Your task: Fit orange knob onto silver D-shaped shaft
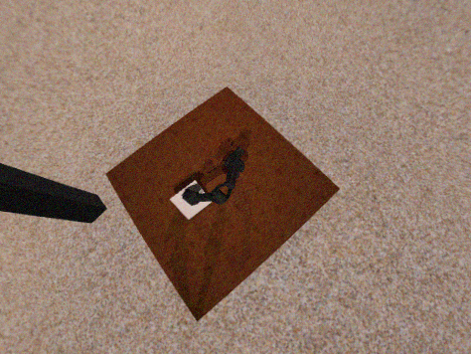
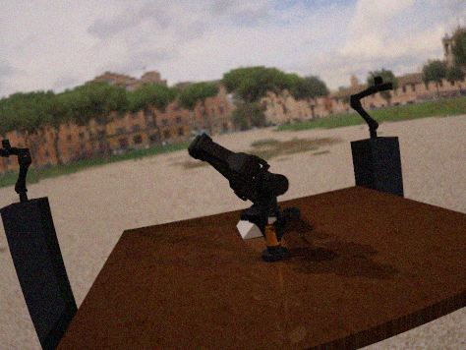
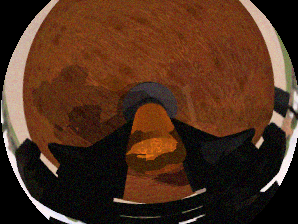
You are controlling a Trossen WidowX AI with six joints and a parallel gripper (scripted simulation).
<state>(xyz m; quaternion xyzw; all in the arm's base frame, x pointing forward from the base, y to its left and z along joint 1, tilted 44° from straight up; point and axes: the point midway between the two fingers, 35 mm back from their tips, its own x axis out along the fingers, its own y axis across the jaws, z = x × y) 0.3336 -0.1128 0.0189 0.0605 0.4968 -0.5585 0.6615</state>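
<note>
My gripper (image 2: 270, 231) (image 3: 152, 152) is shut on the orange knob (image 2: 271, 236) (image 3: 152, 137) and holds it upright. The knob is right over the dark round pedestal (image 2: 275, 254) (image 3: 150, 96), with its lower end at or just above the pedestal's top; I cannot tell whether they touch. The silver shaft is hidden by the knob. In the top view the arm (image 1: 226, 181) covers both the knob and the pedestal.
The arm stands on a white base plate (image 1: 185, 208) (image 2: 247, 230) near the middle of the brown wooden table (image 1: 278, 199) (image 2: 197, 295). Two black pillars (image 2: 376, 164) (image 2: 34, 265) carrying small camera arms stand off the table's edges; one of them also shows in the top view (image 1: 45, 196).
</note>
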